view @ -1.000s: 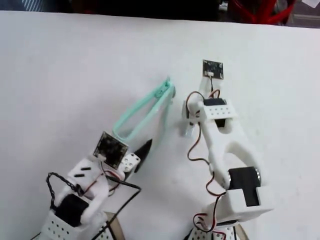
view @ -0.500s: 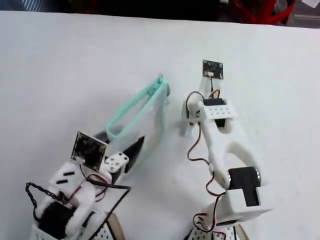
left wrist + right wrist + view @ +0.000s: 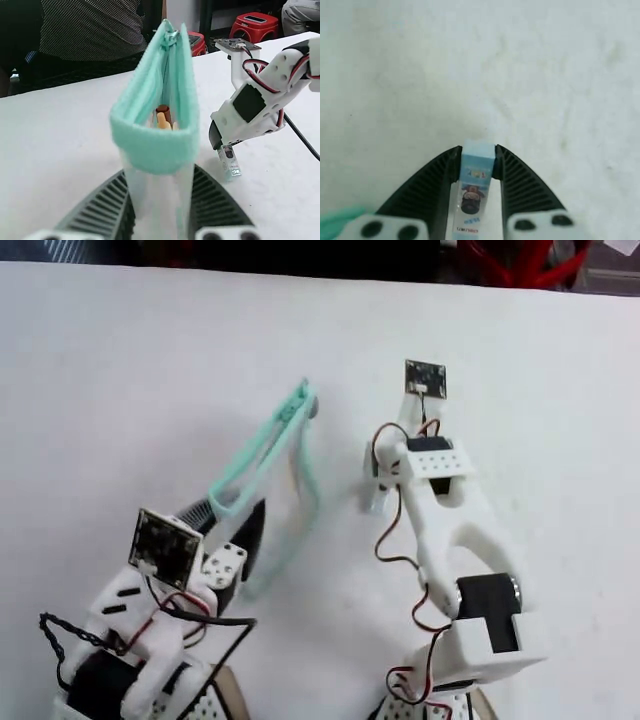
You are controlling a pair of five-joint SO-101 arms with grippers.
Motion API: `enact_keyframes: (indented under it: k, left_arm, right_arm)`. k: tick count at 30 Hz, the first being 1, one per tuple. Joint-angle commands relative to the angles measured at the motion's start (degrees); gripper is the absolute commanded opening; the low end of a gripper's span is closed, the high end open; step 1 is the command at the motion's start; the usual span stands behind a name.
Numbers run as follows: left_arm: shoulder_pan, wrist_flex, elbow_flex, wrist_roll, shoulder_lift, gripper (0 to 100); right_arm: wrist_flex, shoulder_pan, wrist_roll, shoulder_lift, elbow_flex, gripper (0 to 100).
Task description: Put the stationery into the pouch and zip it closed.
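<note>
From my station I see the left gripper (image 3: 225,517) near the worktop's (image 3: 120,360) near-left corner, its jaws clamped on the near end of the pouch (image 3: 152,145). The pouch is clear plastic with a mint-green zip border. From that grip it runs away from the near edge towards the middle of the worktop, leaning a little right. Its mouth gapes: the two green sides stand apart along most of the length and meet only at the far end, where a small metal piece (image 3: 173,35), which I take for the slider, sits. Looking down the opening from the left wrist, I can make out some stationery (image 3: 162,116) already inside, one brown-tipped piece and an orange one beside it, though I cannot tell what they are. I also cannot tell whether the pouch rests on the worktop or hangs just off it. The right gripper (image 3: 477,150) is right of the pouch, near it but apart, roughly level with the middle of its length. Its jaws are pinched on a small eraser (image 3: 476,172), pale blue with a printed sleeve, whose end pokes out just past the fingertips and points down at bare white surface. Beyond the far edge stands a red stool (image 3: 255,22).
</note>
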Motion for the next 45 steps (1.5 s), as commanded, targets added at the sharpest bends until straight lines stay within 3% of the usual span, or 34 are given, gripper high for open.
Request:
enact_keyframes:
  k: [1, 7, 12, 15, 24, 35, 42, 45]
  left_arm:
    - [-0.48, -2.81, -2.37, 0.09, -0.22, 8]
    - [-0.48, -11.34, -2.02, 0.26, -0.22, 8]
    - [0.75, -30.24, 6.95, 0.44, -0.22, 8]
    - [5.05, -36.66, 12.40, 0.00, -0.22, 8]
    - [9.19, -40.00, 13.89, -5.45, 1.01, 9]
    - [8.92, -40.09, -4.75, 0.70, 36.70, 9]
    - [6.29, -50.81, -1.05, 0.88, 44.79, 9]
    - [5.41, -51.69, -0.18, 0.88, 45.67, 9]
  right_arm:
    - [-0.84, 0.13, 0.09, -2.95, -0.35, 1.8]
    - [-0.84, 0.48, 0.09, -2.95, -0.35, 1.8]
    - [-0.84, 0.48, 0.09, -2.95, -0.35, 1.8]
    - [-0.84, 0.57, 0.09, -2.95, -0.35, 1.8]
    - [-2.15, 0.92, 0.09, -2.95, -0.26, 1.8]
    - [-3.65, 8.92, -0.44, -2.95, -0.44, 1.8]
    - [-4.88, 10.68, -0.53, -3.03, -0.35, 1.8]
    - [-4.97, 10.68, -0.53, -3.03, -0.44, 1.8]
